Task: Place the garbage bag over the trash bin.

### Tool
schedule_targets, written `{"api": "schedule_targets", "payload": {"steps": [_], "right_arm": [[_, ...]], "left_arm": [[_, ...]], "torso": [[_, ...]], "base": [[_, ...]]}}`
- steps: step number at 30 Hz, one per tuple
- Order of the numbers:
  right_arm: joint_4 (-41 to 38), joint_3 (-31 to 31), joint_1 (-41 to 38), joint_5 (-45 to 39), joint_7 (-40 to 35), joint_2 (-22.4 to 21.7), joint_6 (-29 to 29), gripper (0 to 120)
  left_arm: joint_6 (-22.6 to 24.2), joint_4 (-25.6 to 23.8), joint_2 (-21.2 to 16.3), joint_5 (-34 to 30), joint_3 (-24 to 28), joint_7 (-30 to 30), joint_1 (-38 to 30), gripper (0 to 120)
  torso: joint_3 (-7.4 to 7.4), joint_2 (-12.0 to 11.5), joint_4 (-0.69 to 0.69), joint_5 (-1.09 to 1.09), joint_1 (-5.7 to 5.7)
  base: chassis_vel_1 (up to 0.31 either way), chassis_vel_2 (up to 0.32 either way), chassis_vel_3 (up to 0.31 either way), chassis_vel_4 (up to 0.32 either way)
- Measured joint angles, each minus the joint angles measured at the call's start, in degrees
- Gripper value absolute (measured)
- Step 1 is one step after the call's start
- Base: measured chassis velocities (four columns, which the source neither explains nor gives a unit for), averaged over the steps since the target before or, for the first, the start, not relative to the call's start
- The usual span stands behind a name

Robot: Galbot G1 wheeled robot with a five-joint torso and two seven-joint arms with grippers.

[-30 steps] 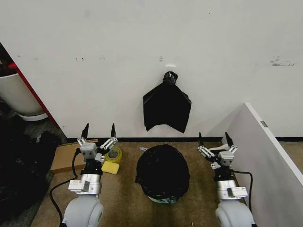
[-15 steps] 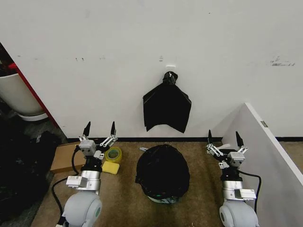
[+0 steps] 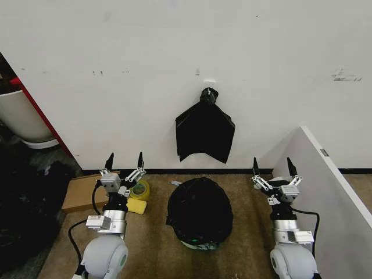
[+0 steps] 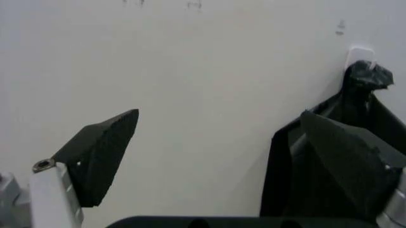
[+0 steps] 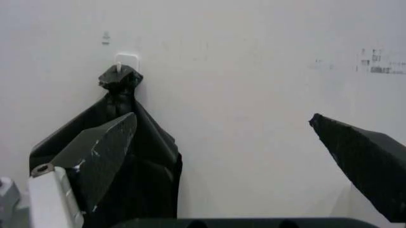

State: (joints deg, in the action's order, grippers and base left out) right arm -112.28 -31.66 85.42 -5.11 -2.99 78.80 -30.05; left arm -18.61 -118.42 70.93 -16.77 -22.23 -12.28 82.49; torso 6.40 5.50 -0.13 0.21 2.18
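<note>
The garbage bag (image 3: 199, 210), glossy black and crinkled, is draped over the trash bin on the floor in the middle of the head view. It covers the bin almost wholly; just a pale sliver of the trash bin (image 3: 199, 245) peeks out at the near bottom. My left gripper (image 3: 124, 161) stands upright to the bag's left, open and holding nothing. To the bag's right, my right gripper (image 3: 271, 167) is also open and holding nothing. Both are apart from the bag. In the wrist views the left gripper (image 4: 219, 116) and the right gripper (image 5: 222, 118) face the white wall, with their fingers spread.
A flat black plastic bunch (image 3: 204, 135) hangs from a wall hook above the bin. A yellow tape roll (image 3: 139, 189), a yellow sponge (image 3: 135, 206) and cardboard (image 3: 81, 192) lie near the left arm. A white panel (image 3: 325, 192) borders the right arm. A white tub (image 3: 23, 119) stands far left.
The right arm has shifted a little to the right, away from the bag. The left arm has barely moved. Both grippers stay open, and the bag has not moved.
</note>
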Motion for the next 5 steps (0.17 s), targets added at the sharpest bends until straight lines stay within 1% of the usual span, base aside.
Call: {"api": "schedule_targets", "payload": {"steps": [5], "right_arm": [[-0.5, -0.14, 0.48, -0.07, -0.54, -0.47, 0.11, 100]], "left_arm": [[-0.49, -0.19, 0.48, -0.02, -0.12, 0.05, 0.03, 100]], "torso": [[0.0, 0.0, 0.0, 0.0, 0.0]], "base": [[0.0, 0.0, 0.0, 0.0]]}}
